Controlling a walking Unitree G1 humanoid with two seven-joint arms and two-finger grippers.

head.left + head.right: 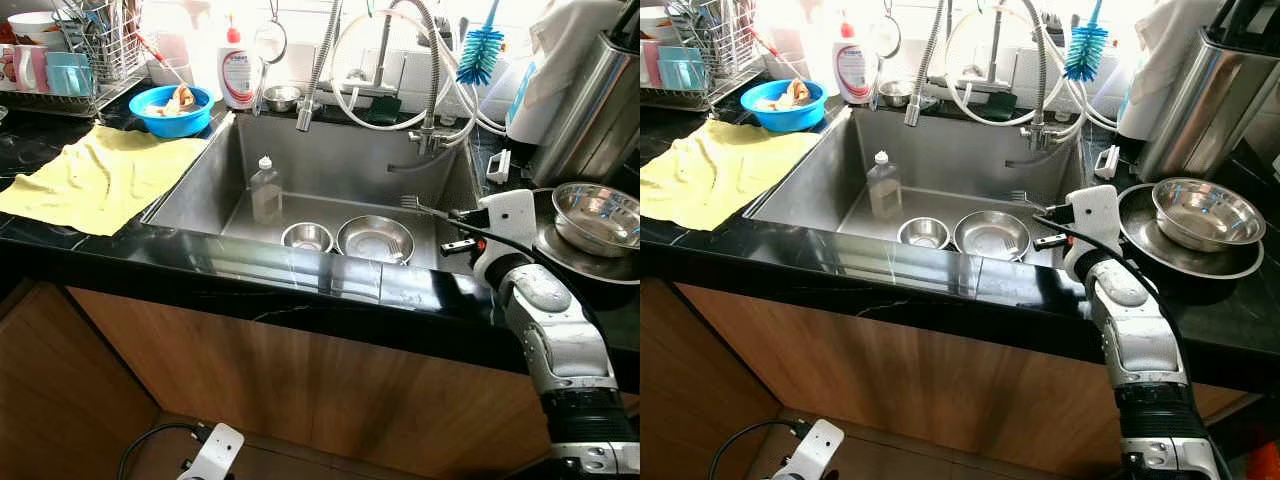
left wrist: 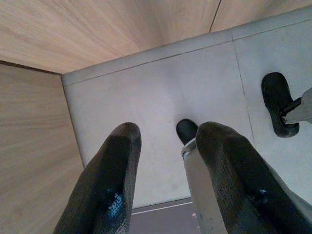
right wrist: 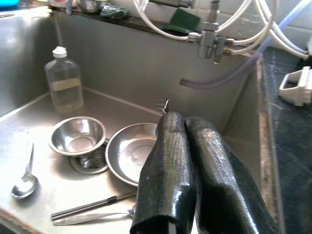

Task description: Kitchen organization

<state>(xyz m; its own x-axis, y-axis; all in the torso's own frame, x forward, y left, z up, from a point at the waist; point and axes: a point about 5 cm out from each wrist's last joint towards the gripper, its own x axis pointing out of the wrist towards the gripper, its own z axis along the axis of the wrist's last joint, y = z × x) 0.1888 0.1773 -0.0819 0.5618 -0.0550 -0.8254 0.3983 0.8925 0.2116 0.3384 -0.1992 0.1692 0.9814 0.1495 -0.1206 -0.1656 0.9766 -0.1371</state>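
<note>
While right gripper (image 3: pixel 178 127) pinches fork (image 1: pixel 412 203) | thin, silver, tines up | over sink (image 1: pixel 200 180)

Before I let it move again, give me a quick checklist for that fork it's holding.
1. Right claw shut on the fork: ok.
2. Fork held over the sink, not the counter: ok.
3. Fork tines clear of the grey hose: cannot tell.
4. Left claw open, hanging well above the floor: ok.
5. Sink emptied: not ok; small bowl, large bowl and spoon lie inside.
</note>
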